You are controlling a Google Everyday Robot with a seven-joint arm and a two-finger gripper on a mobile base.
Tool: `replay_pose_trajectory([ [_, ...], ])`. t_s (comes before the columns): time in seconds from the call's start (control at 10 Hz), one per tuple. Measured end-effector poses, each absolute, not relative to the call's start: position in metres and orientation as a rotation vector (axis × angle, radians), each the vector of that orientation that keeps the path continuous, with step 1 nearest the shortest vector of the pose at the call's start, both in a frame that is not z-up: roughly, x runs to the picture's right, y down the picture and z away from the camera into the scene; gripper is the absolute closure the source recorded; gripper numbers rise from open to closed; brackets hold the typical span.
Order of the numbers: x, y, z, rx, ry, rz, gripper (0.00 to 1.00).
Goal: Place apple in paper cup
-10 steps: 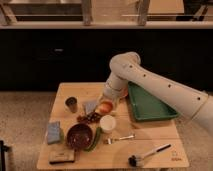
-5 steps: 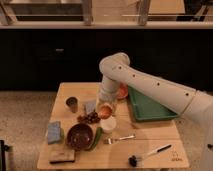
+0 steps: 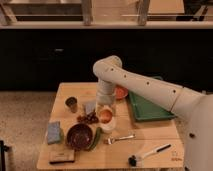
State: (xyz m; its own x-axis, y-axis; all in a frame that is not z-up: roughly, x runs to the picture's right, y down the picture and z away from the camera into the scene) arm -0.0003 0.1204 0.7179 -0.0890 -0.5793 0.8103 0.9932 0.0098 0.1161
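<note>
My gripper (image 3: 105, 110) points straight down from the white arm, over the middle of the table. It is shut on the apple (image 3: 105, 116), a small orange-red fruit. The apple sits at the mouth of the paper cup (image 3: 108, 126), a short white cup directly under the gripper. The cup's lower wall shows below the apple; its rim is partly hidden by the fruit and the gripper.
An orange-red bowl (image 3: 121, 93) and a green tray (image 3: 150, 107) lie to the right. Dark grapes (image 3: 88, 119), a maroon bowl (image 3: 79, 135), a dark brown cup (image 3: 71, 104), a blue sponge (image 3: 53, 132), a fork (image 3: 120, 138) and a brush (image 3: 147, 154) surround the cup.
The arm has swung its elbow to the left and the gripper has come down with the apple, from above the cup to its mouth.
</note>
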Motion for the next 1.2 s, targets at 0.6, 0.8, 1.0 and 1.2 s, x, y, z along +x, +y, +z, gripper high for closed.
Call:
replay_pose_trajectory([
  [0.6, 0.004, 0.125, 0.731, -0.752, -0.856, -1.464, 0.82],
  [0.8, 0.004, 0.124, 0.734, -0.768, -0.854, -1.451, 0.61],
  [1.0, 0.006, 0.124, 0.734, -0.780, -0.853, -1.444, 0.42],
  [1.2, 0.009, 0.124, 0.735, -0.783, -0.858, -1.446, 0.24],
])
